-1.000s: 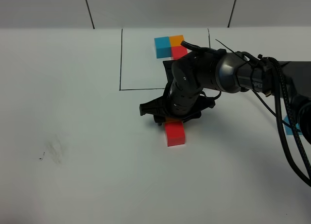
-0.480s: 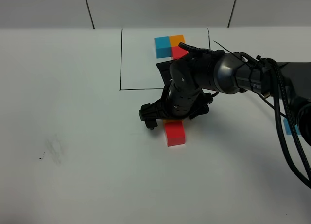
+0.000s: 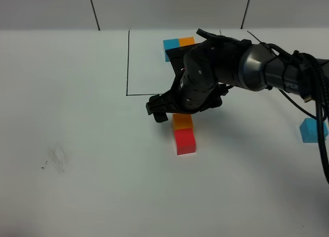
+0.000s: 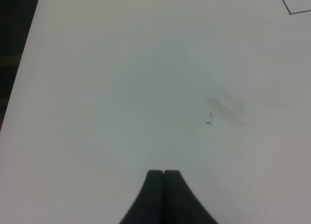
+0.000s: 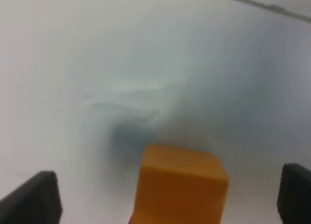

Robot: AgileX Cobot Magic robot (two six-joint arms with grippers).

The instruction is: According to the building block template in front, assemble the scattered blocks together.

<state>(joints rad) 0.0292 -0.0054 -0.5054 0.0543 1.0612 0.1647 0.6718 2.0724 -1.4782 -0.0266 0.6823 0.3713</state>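
Nearest you, your left claw (image 4: 164, 178) was pinched shut on nothing over the white table (image 3: 92, 196), near a faint grey smudge (image 3: 56, 157). Further out the red cube (image 3: 185, 142) touched the orange cube (image 3: 182, 121) behind it, your right claw (image 3: 180, 112) spread wide around the orange one without gripping, blue cube (image 3: 312, 130) well off right. Beyond sat the black drawn frame (image 3: 127, 67) with the template trio (image 3: 178, 43), then a pale panelled wall (image 3: 169, 8).

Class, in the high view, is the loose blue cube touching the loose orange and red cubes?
No, the loose blue cube lies alone far right, while the loose orange cube and red cube sit together mid-table.
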